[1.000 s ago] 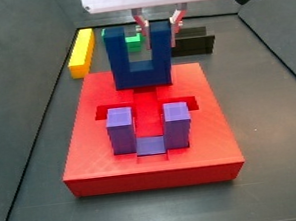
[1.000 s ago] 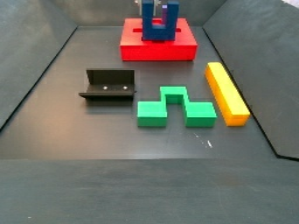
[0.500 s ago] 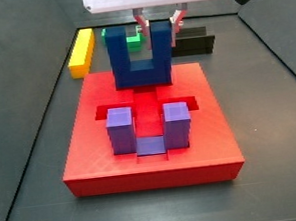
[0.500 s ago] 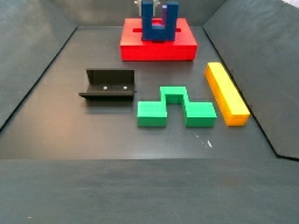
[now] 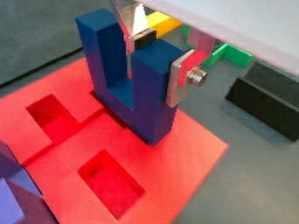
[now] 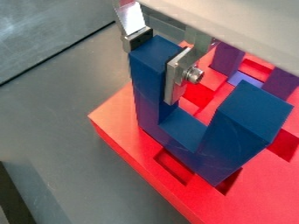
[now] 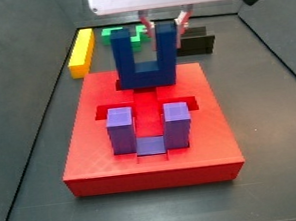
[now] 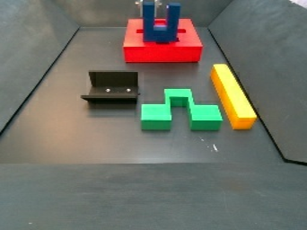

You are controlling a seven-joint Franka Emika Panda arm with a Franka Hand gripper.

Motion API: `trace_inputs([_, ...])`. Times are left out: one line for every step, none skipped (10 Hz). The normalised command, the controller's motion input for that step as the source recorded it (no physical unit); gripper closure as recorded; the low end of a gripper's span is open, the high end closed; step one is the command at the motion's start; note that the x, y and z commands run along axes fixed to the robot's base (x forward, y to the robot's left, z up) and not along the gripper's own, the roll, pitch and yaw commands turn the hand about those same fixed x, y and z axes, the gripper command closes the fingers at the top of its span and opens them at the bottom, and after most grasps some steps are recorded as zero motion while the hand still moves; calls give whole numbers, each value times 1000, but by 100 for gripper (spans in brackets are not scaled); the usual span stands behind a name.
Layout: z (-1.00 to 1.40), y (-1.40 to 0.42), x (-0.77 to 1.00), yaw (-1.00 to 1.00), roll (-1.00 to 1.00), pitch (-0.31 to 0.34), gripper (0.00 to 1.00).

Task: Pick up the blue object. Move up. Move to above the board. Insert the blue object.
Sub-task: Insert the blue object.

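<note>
Two silver fingers (image 5: 184, 72) of the gripper (image 5: 158, 48) clamp one prong of the blue object (image 5: 131, 79), which stands upright with its base over, but out of line with, a recess at the far edge of the board (image 7: 149, 153). Just beside it, another recess (image 5: 110, 180) lies open. Nearer, the purple block (image 7: 149, 128) stands clear of the blue object.

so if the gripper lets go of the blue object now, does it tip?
Probably not: the blue object stands upright with its base on the board. It looks rigid, flat-faced, unlikely to roll. The gripper clamps one prong only, so release could nudge it.
</note>
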Motion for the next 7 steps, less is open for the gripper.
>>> trace_inputs([-149,0,9,46,61,0,100])
trace_inputs([-169,0,0,40,56,0,100])
trace_inputs([-83,0,-194,0,44,0,100])
trace_inputs([-29,-271,-200,311,137,-59,100])
trace_inputs([-43,-109,0,246,31,-13,100])
trace_inputs([0,-31,0,86,11,0,100])
trace_inputs([-77,0,40,20,60,0,100])
